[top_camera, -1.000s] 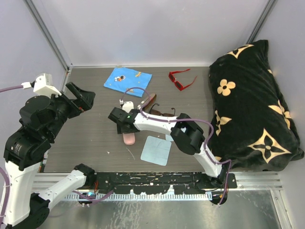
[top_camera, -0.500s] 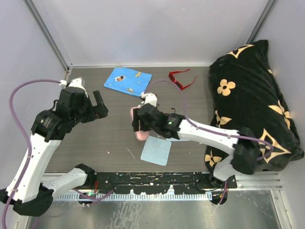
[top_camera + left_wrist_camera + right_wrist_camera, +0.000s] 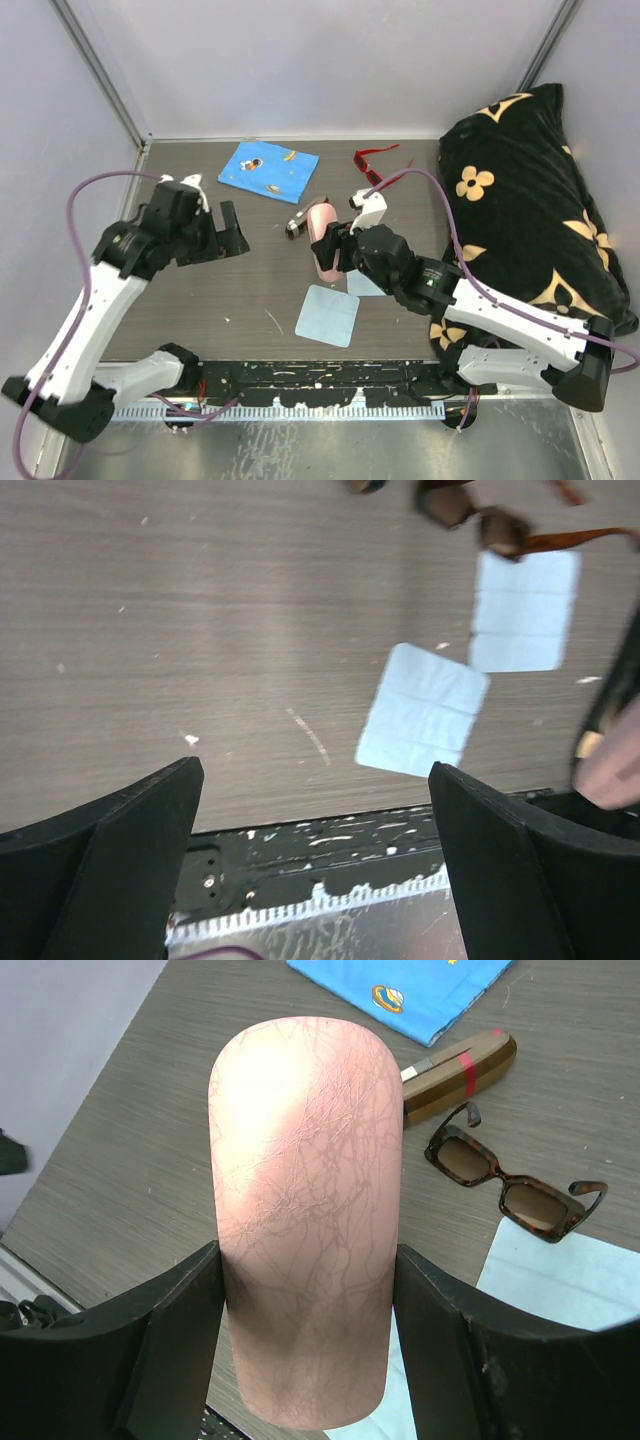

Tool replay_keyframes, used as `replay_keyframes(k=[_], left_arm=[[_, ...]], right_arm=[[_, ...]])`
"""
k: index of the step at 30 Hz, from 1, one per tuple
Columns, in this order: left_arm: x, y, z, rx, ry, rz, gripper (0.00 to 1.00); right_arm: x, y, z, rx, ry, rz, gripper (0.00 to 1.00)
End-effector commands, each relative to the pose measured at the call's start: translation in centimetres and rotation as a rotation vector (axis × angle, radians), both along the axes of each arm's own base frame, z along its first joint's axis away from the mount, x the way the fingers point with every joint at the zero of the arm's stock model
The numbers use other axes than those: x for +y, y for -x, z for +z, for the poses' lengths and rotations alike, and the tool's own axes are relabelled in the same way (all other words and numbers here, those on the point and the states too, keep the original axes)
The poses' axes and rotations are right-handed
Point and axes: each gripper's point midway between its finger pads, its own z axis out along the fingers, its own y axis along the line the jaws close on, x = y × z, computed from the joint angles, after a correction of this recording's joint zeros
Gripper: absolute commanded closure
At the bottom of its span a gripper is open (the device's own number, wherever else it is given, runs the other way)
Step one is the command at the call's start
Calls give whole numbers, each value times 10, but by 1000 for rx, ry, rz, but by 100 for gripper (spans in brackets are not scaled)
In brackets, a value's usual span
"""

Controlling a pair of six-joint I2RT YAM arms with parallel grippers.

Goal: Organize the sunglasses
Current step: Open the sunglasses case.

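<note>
While my right claw [image 3: 330,248] pinches the pink case [image 3: 300,1160] above the bench [image 3: 200,290], the left claw [image 3: 312,770] hangs spread wide. Brown sunglasses [image 3: 505,1182] lie beside the slim case [image 3: 455,1075], the red pair [image 3: 378,165] at the far edge. I'd hold the case level so the left can open it.

sunglasses [image 3: 505,1188] [image 3: 372,165] 2 | pink case [image 3: 305,1220] 1 | brown case [image 3: 460,1072] 1 | pale cloths [image 3: 423,710] [image 3: 525,610] 2 | blue cloth [image 3: 268,168] 1 | pillow [image 3: 530,200] 1
</note>
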Motion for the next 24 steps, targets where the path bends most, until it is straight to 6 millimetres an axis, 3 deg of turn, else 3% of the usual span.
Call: replay_keyframes(k=[1,6,10,14,24], left_arm=[[-19,-6,71,-294,187,-96,2],[-36,0,91,-336,237,-229,2],[-50,-2,120,-542,414,-242,2],[-59,7,153,-713,536,-296,2],[-95,17,199,-890,715,-545,2]], right_arm=[[-4,1,55,-113,-95,39,100],[-10,-9,83,-129,-196,135,100],[-13,-20,108,-157,-318,300,100],[-7,-15,135,-221,-417,471,100],[-2,-1,185,-371,-571,666,99]])
